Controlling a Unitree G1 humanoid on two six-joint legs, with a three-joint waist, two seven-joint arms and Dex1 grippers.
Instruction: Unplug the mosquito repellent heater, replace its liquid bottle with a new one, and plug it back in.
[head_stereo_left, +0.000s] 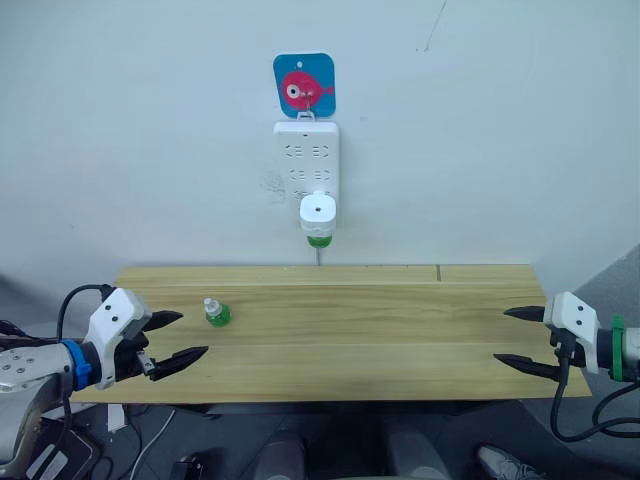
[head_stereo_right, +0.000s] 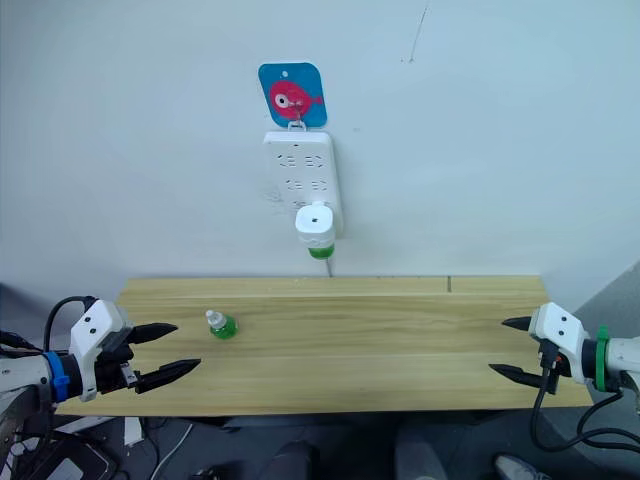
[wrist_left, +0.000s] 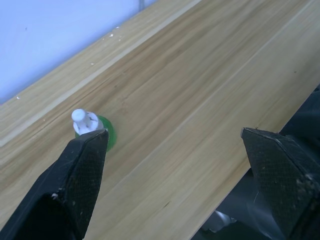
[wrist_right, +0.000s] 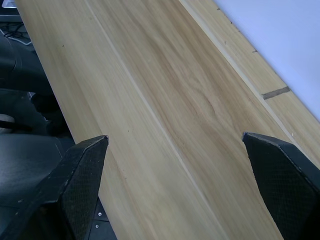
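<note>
- The mosquito repellent heater (head_stereo_left: 318, 212) is sitting plugged into the lowest socket of the white power strip (head_stereo_left: 306, 160), which is hanging on the wall (head_stereo_left: 500, 120) above the far edge of the table (head_stereo_left: 400, 330).
- A green bottle (head_stereo_left: 319, 240) is showing under the heater body, so the used liquid bottle is judged to be fitted and awaiting removal.
- The spare bottle (head_stereo_left: 216, 313), green with a white cap, is standing upright on the table towards its left end, near the far edge.
- The left gripper (head_stereo_left: 172, 338) is hovering over the near-left corner of the table with its two fingers spread wide and gripping nothing; the spare bottle is lying just beyond it.
- The right gripper (head_stereo_left: 518, 336) is hovering at the right edge of the table, fingers likewise spread wide and empty.
- Step in hand: the unplugging step is judged not yet begun, as neither gripper is touching the heater.
- Next move: one gripper is needing to rise to the wall, close around the heater body and pull straight out from the socket; the hanging strip may be swinging or lifting under that pull.
</note>
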